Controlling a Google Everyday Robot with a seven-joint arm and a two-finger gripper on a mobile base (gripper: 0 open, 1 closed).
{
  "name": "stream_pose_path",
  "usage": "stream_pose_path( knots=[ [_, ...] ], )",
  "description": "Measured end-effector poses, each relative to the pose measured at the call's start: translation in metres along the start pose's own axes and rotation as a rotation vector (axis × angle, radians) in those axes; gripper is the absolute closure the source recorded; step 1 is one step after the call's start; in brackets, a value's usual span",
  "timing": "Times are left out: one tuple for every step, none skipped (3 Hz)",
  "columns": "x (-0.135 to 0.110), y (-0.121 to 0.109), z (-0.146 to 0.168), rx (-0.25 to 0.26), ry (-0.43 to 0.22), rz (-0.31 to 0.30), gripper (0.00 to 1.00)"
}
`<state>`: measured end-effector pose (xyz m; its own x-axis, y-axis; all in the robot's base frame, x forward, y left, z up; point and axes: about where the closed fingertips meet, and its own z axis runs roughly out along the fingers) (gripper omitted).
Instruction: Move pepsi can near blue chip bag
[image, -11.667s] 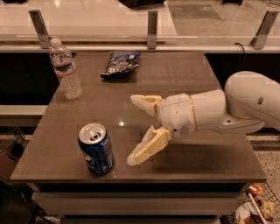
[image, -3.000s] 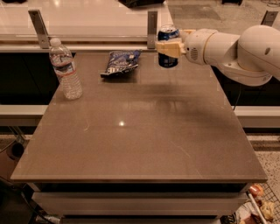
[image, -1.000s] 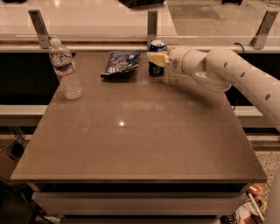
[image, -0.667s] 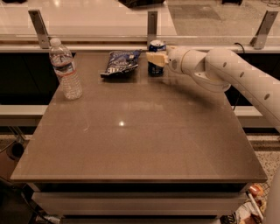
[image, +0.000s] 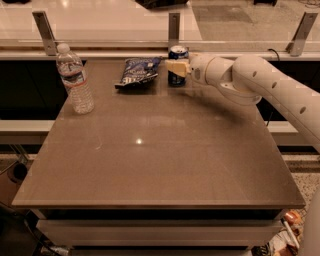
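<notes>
The pepsi can (image: 178, 76) stands upright at the back of the brown table (image: 160, 160), just right of the blue chip bag (image: 138, 72), which lies flat. A small gap separates can and bag. My gripper (image: 176, 64) reaches in from the right and is opening around the can's middle. One tan finger (image: 176, 68) crosses the can's front; the other is hidden behind it. The white arm (image: 260, 82) stretches off to the right edge.
A clear plastic water bottle (image: 75, 80) stands at the table's back left. A glass barrier with metal posts (image: 173, 27) runs along the table's far edge, close behind the can and bag.
Earlier the can was picked up from the front left and carried to the back. Over the last second the can, gripper and arm have not visibly moved.
</notes>
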<state>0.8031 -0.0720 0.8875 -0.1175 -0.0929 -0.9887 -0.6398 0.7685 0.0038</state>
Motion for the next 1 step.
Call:
stream_pose_path(
  knots=[
    [0.0001, 0.0021, 0.0018, -0.004, 0.0, 0.0, 0.0]
  ],
)
